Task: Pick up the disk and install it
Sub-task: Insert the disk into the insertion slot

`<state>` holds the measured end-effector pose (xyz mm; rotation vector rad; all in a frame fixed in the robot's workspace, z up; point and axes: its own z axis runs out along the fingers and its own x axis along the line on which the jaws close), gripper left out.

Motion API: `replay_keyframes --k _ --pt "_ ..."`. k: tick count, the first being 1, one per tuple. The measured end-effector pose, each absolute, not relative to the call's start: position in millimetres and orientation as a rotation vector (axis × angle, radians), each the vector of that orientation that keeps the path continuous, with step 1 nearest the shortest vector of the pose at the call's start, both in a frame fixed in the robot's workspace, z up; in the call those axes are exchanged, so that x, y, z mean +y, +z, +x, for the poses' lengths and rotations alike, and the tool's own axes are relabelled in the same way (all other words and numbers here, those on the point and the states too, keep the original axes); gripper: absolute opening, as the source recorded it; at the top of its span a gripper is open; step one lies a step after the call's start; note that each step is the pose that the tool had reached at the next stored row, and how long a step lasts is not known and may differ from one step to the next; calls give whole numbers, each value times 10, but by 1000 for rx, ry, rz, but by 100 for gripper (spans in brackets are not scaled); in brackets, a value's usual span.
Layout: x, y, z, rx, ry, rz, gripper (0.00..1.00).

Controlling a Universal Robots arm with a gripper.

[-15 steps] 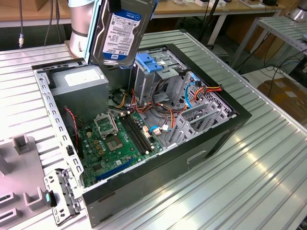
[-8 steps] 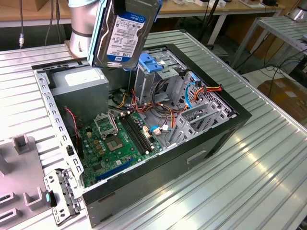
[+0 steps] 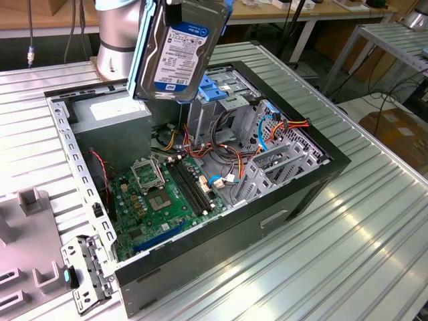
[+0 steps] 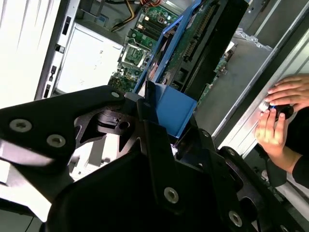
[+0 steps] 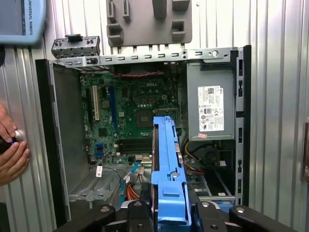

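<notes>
The disk (image 3: 177, 53) hangs tilted in the air above the back of the open computer case (image 3: 294, 200), its white and blue label facing the exterior camera and light-blue rails along its sides. In the first wrist view I see the disk (image 5: 169, 164) edge-on, blue rail toward the camera, over the case's drive bay end. My gripper (image 5: 170, 215) is shut on the disk, one black finger on each side. In the second wrist view the gripper (image 4: 169, 128) clamps the blue rail end of the disk (image 4: 207, 29), whose circuit-board underside shows.
Inside the case lie a green motherboard (image 3: 167, 194), a grey power-supply box (image 5: 210, 108), a metal drive cage with a blue latch (image 3: 214, 90) and loose cables. A person's hands (image 4: 280, 116) rest on the table beside the case. A grey fixture plate (image 5: 145, 21) lies beside the case.
</notes>
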<state>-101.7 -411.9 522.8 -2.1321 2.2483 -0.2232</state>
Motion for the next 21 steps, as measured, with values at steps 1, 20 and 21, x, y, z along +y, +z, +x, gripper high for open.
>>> replay_keyframes --k 1,20,21 --pt "-4149 5227 -1013 2248 -223 -2132 37" --pt "-4550 5208 -891 2249 -225 -2133 37" --pt "-4569 5207 -888 2249 -225 -2133 37"
